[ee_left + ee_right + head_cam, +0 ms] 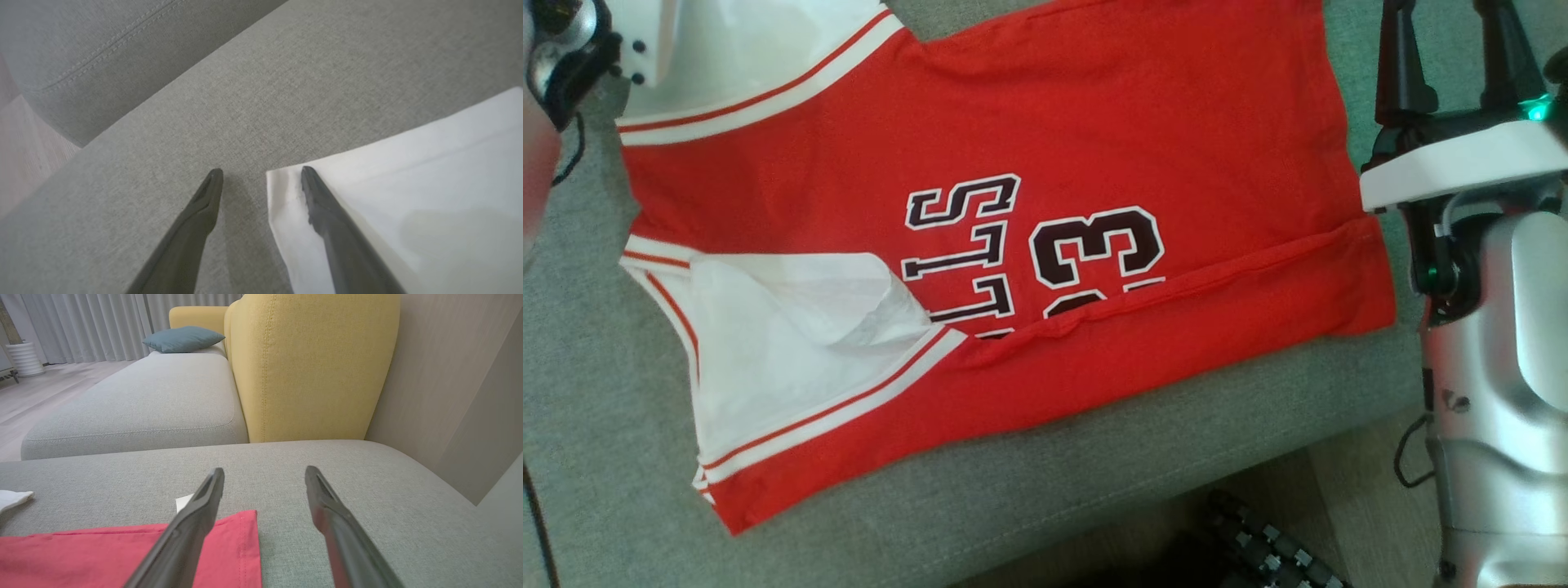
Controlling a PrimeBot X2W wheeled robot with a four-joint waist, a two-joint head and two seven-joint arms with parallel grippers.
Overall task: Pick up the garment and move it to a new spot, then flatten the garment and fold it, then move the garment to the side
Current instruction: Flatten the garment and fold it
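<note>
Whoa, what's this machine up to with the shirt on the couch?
A two-armed robot is partway through folding a red-and-white sports jersey with dark lettering on a grey fabric sofa seat. The jersey lies spread out, with one long side already folded in over part of the lettering. Neither gripper holds anything. The left gripper stands open at a white corner of the jersey, and the right gripper stands open by the red hem corner at the other end.

Grey sofa seat (pixel 122 404); yellow backrest (pixel 310 363); teal cushion (pixel 184 339) at far end; grey curtains (pixel 102 322).
</note>
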